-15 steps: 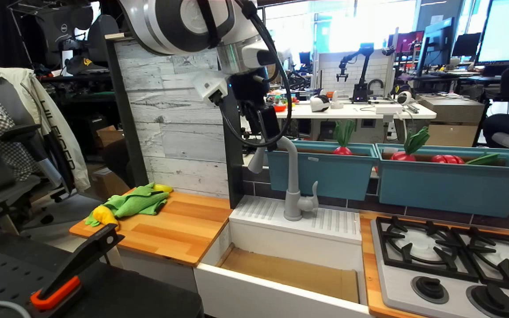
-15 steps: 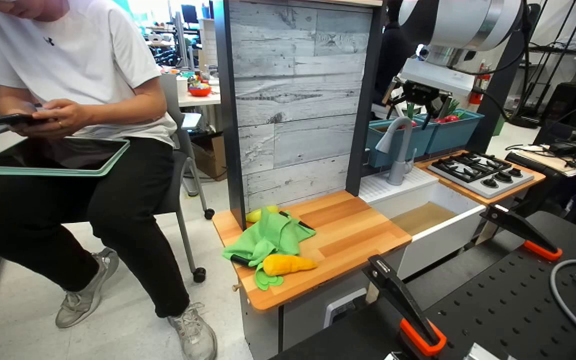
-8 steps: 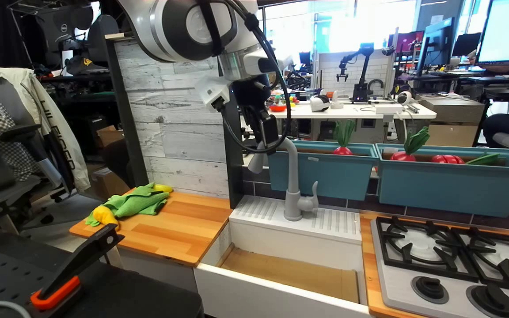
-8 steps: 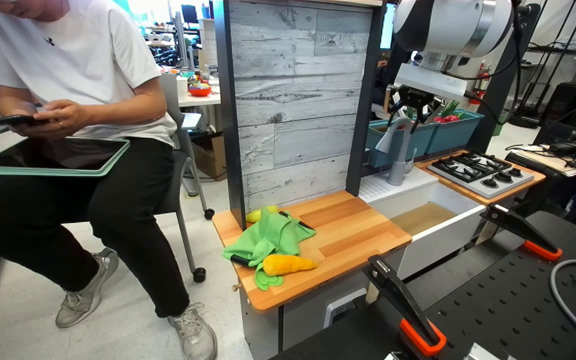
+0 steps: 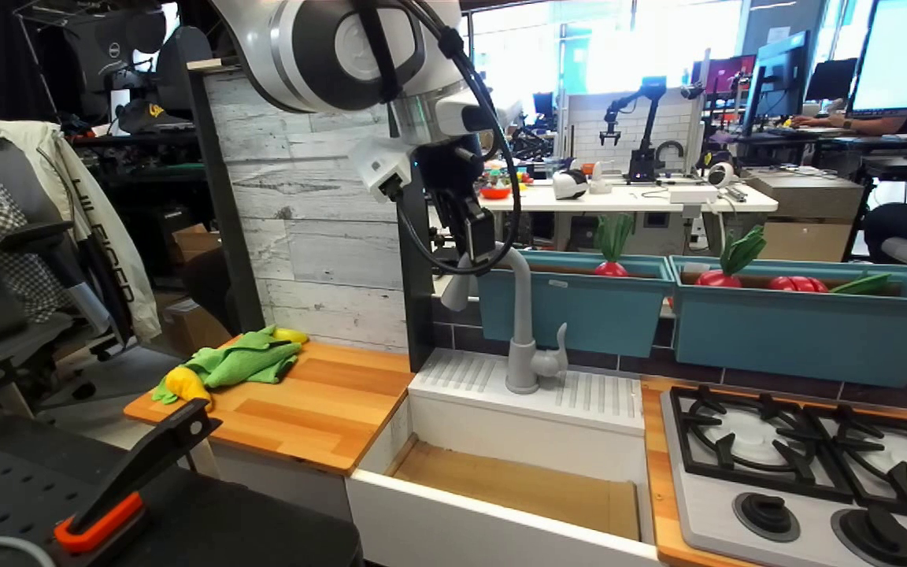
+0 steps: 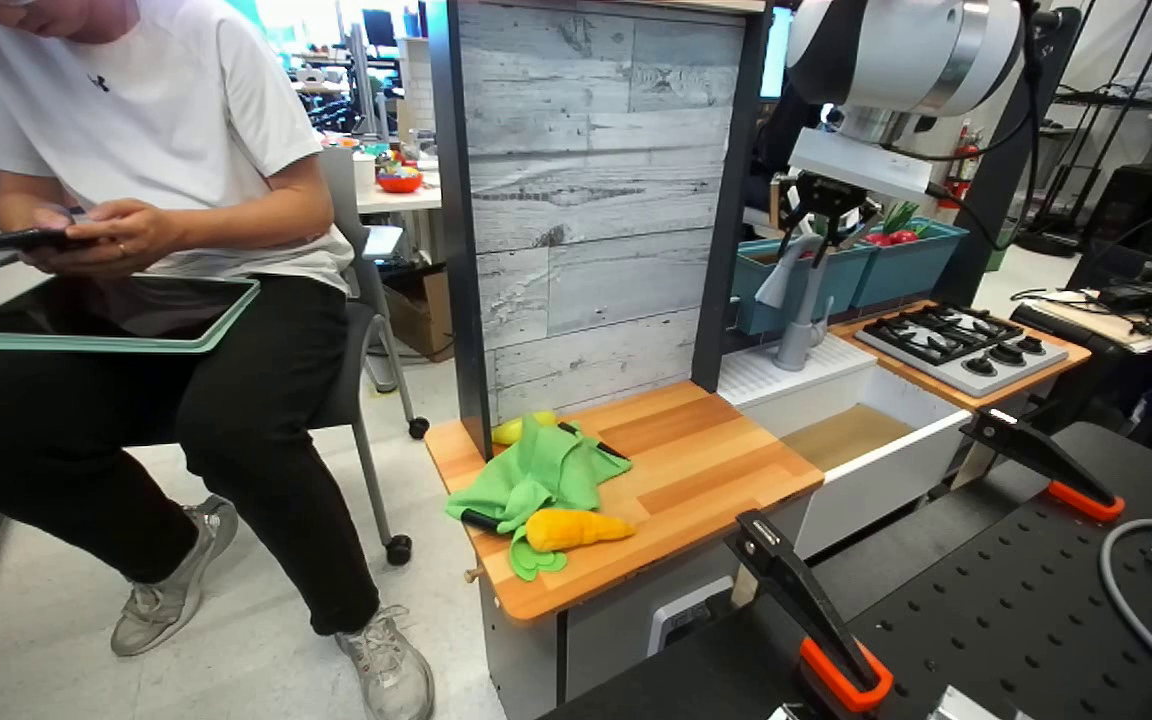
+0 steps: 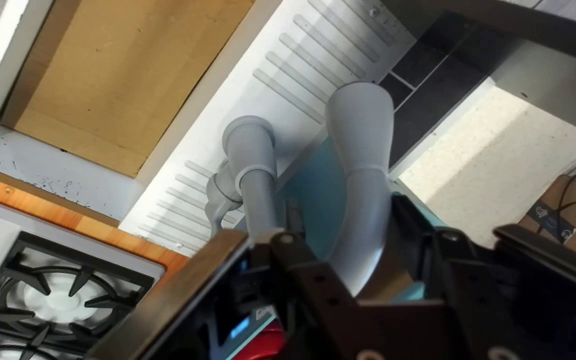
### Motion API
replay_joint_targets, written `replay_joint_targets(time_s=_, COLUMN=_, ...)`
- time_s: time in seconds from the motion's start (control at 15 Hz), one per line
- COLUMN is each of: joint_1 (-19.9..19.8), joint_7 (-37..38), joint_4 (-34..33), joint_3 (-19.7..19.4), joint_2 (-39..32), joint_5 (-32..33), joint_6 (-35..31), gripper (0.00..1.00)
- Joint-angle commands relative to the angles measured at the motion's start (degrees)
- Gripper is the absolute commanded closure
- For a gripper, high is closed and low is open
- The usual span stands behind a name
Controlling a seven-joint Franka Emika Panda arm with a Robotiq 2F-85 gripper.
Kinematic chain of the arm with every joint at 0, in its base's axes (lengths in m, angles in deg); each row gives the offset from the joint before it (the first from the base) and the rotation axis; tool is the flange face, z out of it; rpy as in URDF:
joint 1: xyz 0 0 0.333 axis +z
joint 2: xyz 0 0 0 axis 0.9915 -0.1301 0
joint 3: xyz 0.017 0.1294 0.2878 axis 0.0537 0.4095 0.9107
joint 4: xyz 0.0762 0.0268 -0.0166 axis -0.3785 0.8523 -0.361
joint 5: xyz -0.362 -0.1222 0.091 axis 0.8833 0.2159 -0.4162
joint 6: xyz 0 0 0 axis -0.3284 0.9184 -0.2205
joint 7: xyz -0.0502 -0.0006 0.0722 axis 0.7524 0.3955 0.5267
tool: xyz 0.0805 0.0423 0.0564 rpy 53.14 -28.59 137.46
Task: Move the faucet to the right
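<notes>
The grey faucet (image 5: pixel 520 315) stands on the white ribbed ledge behind the sink, its gooseneck spout (image 6: pixel 781 275) hanging toward the patterned panel side. My gripper (image 6: pixel 803 250) has come down over the arch from above. In the wrist view the spout (image 7: pixel 363 145) passes between the two fingers of my gripper (image 7: pixel 348 207). One finger (image 7: pixel 402 212) is close against the spout's outer side, maybe touching. The other finger sits inside the gooseneck, and a teal gap shows between it and the spout. The jaws are part-way closed but still open. The arch's top is partly hidden by the gripper.
Behind the faucet hang teal planters (image 5: pixel 571 315) with red toy radishes. A stove (image 5: pixel 745 465) lies beside the sink (image 5: pixel 501 516). The tall wood-patterned panel (image 5: pixel 320 236) rises next to the arm. A green cloth (image 6: pixel 546 470) rests on the wooden counter. A seated person (image 6: pixel 266 420) is nearby.
Over the last second my gripper has lowered onto the arch and its jaws have narrowed around the spout. In an exterior view the spout appears shifted very slightly; the base stays put.
</notes>
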Motion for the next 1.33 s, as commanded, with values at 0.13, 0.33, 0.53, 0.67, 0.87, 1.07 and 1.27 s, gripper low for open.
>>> replay_joint_targets(time_s=0.13, joint_1=-1.37, joint_7=-1.71, joint_4=-1.21, joint_3=1.49, joint_2=-0.58, joint_5=-0.96, joint_6=0.34, gripper=0.95)
replay_joint_targets(time_s=0.33, joint_1=-2.34, joint_7=-2.51, joint_4=-0.47, joint_3=2.22, joint_2=0.07, joint_5=-1.24, joint_6=0.52, gripper=0.93)
replay_joint_targets(time_s=0.53, joint_1=-4.17, joint_7=-4.31, joint_4=1.12, joint_3=3.72, joint_2=1.36, joint_5=-1.66, joint_6=1.22, gripper=0.93)
replay_joint_targets(time_s=0.67, joint_1=-5.92, joint_7=-6.62, joint_4=3.05, joint_3=4.97, joint_2=2.96, joint_5=-1.78, joint_6=1.69, gripper=0.93)
replay_joint_targets(time_s=0.87, joint_1=-8.58, joint_7=-11.61, joint_4=6.63, joint_3=6.29, joint_2=5.93, joint_5=-1.37, joint_6=2.86, gripper=0.93)
replay_joint_targets(time_s=1.07, joint_1=-11.13, joint_7=-17.01, joint_4=9.51, joint_3=6.81, joint_2=8.40, joint_5=-0.97, joint_6=4.91, gripper=0.93)
replay_joint_targets(time_s=1.27, joint_1=-13.29, joint_7=-22.12, joint_4=10.46, joint_3=6.46, joint_2=10.10, joint_5=-0.54, joint_6=8.02, gripper=0.93)
